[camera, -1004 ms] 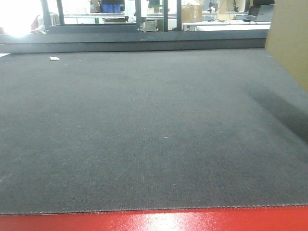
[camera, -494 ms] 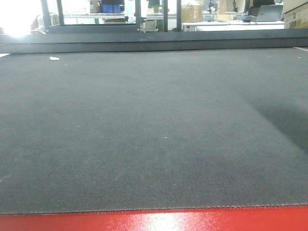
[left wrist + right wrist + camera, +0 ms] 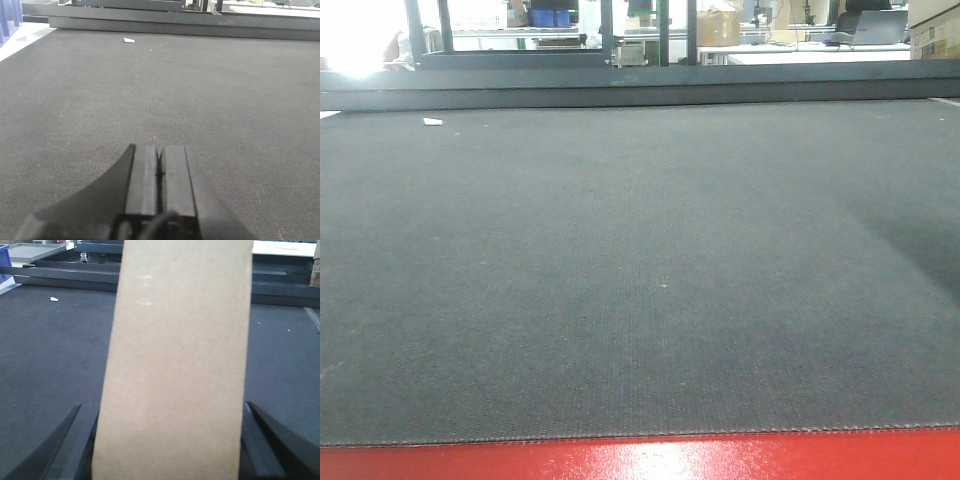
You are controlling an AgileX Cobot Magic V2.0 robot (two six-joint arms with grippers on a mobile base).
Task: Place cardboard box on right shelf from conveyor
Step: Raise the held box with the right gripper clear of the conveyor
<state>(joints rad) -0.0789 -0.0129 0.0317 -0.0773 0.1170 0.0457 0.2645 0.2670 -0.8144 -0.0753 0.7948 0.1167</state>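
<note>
The cardboard box (image 3: pixel 180 340), a plain tan slab, fills the middle of the right wrist view, its long side running away from the camera. My right gripper (image 3: pixel 162 407) is shut on it, one dark finger on each side, with the conveyor belt (image 3: pixel 50 350) behind. In the front view the conveyor's dark-grey belt (image 3: pixel 640 250) carries no box, and its red frame (image 3: pixel 640 462) runs along the bottom. My left gripper (image 3: pixel 159 150) hovers over the belt (image 3: pixel 200 90), shut on nothing. The right shelf is out of view.
A small white scrap (image 3: pixel 433 122) lies at the belt's far left. A dark metal rail (image 3: pixel 620 85) bounds the far side. Behind it stand brown cartons (image 3: pixel 720 27) and blue bins (image 3: pixel 550 17). A soft shadow darkens the belt's right side (image 3: pixel 930 250).
Earlier the box's tan face showed at the front view's right edge; it has since left that view, and its shadow on the belt has faded.
</note>
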